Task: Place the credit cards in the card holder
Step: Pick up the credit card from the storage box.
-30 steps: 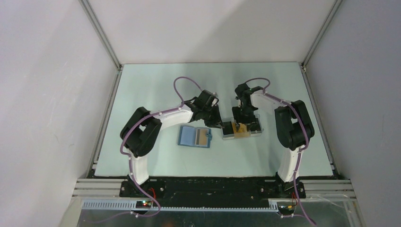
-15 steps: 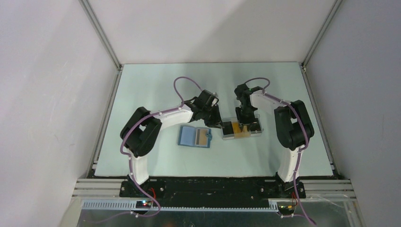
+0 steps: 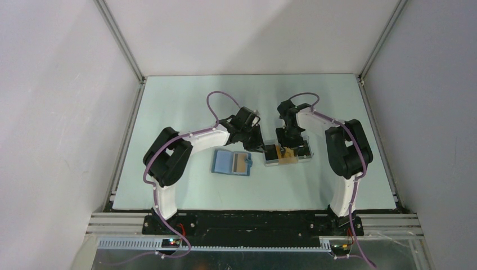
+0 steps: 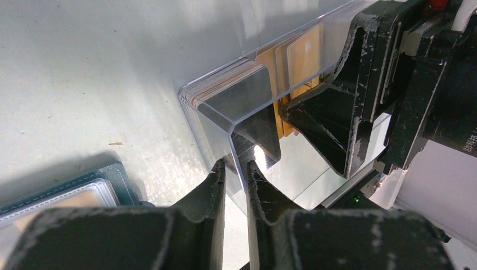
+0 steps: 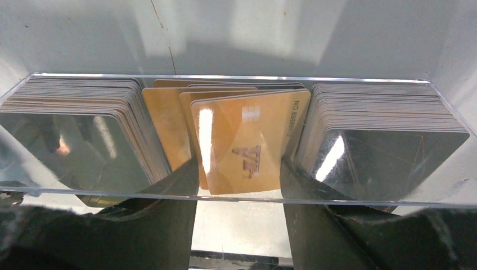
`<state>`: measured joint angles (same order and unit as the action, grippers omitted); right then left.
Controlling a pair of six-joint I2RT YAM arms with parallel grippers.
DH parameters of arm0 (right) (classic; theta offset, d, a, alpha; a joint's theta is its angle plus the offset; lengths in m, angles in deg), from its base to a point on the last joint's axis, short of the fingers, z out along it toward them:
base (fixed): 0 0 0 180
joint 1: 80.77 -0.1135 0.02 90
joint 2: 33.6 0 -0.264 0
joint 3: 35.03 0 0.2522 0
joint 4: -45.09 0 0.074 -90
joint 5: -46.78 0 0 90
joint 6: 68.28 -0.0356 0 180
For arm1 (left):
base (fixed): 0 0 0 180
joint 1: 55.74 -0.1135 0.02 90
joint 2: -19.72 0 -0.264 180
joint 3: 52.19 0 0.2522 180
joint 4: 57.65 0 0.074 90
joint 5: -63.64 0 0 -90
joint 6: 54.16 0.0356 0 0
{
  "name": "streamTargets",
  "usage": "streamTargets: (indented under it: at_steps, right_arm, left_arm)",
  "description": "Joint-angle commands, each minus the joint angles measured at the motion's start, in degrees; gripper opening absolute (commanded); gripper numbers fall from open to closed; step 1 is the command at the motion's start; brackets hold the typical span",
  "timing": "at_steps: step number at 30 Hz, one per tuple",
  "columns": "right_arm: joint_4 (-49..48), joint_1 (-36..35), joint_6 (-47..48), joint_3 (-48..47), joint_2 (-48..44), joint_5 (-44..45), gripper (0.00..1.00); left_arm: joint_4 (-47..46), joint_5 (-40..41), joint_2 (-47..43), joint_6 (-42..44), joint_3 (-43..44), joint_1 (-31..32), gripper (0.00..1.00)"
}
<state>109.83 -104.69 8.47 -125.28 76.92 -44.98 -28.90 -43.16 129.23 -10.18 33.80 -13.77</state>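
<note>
The blue card holder (image 3: 224, 163) lies open on the table, a yellow card (image 3: 242, 163) in its right pocket; its corner shows in the left wrist view (image 4: 115, 177). To its right a clear tray (image 3: 304, 157) holds the credit cards: yellow ones (image 5: 247, 140) in the middle, dark glossy stacks (image 5: 73, 140) (image 5: 388, 157) at both sides. My left gripper (image 4: 235, 167) is shut on the tray's clear wall (image 4: 225, 121). My right gripper (image 5: 239, 175) reaches into the tray, its fingers (image 5: 180, 185) at both side edges of the tilted front yellow card; a firm grip is not visible.
Both arms meet over the tray at mid-table (image 3: 169, 112). The right gripper's black fingers (image 4: 332, 112) fill the tray's middle in the left wrist view. Grey walls enclose the table on three sides.
The right gripper has closed a little over the tray's middle compartment. The left arm, the tray and the card holder have stayed where they were.
</note>
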Motion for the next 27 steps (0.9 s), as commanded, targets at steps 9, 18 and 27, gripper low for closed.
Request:
streamTargets:
  at_steps: [9,18,27]
  right_arm:
    - [0.0,1.0,0.5,1.3,-0.1,1.5,0.43]
    - [0.7,0.7,0.9,1.1,-1.9,5.3,0.41]
    - [1.1,-1.9,0.9,0.6,-6.0,12.9,0.44]
  left_arm:
    - [1.6,0.4,2.6,2.6,0.5,0.4,0.05]
    - [1.7,0.4,2.9,2.5,0.6,0.5,0.04]
    - [1.7,0.4,3.1,2.4,0.5,0.4,0.04]
